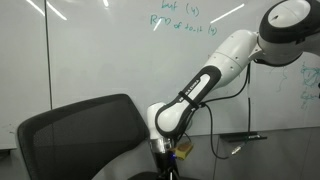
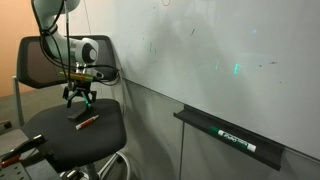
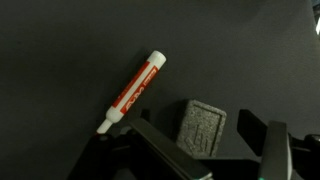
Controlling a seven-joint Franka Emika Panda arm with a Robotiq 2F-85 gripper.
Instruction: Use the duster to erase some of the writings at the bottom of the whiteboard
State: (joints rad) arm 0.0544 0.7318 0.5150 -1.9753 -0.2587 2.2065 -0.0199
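Your gripper (image 2: 80, 104) hangs just over the seat (image 2: 60, 145), fingers (image 3: 165, 148) spread, pinching nothing. The duster (image 3: 203, 125), a grey block, sits between them, close by one finger with a clear gap to the other; can't tell if it touches. A red-and-white marker (image 3: 132, 92) lies tilted on the seat beside the duster, apart from it. There's bare black seat all round both. The chair back (image 1: 80, 130) rises close by the arm (image 1: 200, 90), and the seat's edge toward the whiteboard (image 2: 200, 60) is near. The board stands beyond, across an open gap, and a ledge (image 2: 230, 135) juts from its lower edge. The writings (image 1: 307, 85) are faint teal scribbles low on the board, well apart from your gripper. Larger green words (image 1: 185, 20) sit higher up.
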